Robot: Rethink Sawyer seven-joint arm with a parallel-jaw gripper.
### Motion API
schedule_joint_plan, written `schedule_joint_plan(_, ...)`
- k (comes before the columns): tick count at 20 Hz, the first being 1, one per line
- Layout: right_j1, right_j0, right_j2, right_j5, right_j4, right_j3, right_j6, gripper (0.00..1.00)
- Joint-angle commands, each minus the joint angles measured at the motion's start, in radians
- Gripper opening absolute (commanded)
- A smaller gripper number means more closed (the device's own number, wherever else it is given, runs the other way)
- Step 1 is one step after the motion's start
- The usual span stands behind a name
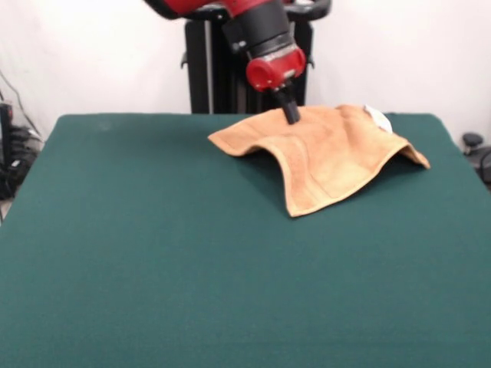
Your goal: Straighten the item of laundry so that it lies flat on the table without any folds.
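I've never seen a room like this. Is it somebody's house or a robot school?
Probably a robot lab, not a house. A red robot arm on a black pedestal lowers its claw onto a towel, which lies on a green-covered table by bare white walls and loose cables.

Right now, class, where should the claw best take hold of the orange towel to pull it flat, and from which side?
Probably the loose corner of the towel nearest the camera, approached from above. It hangs down from the raised middle towards the table, so drawing it outward should take out the hump.
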Motion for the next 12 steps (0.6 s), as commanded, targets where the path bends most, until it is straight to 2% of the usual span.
schedule_joint_plan(1,-0.051,-0.008,0.18,0.13,0.119,-0.082,0.301,0.0)
schedule_joint_plan(12,-0.093,0.109,0.141,0.166,0.281,-0.108,0.29,0.0)
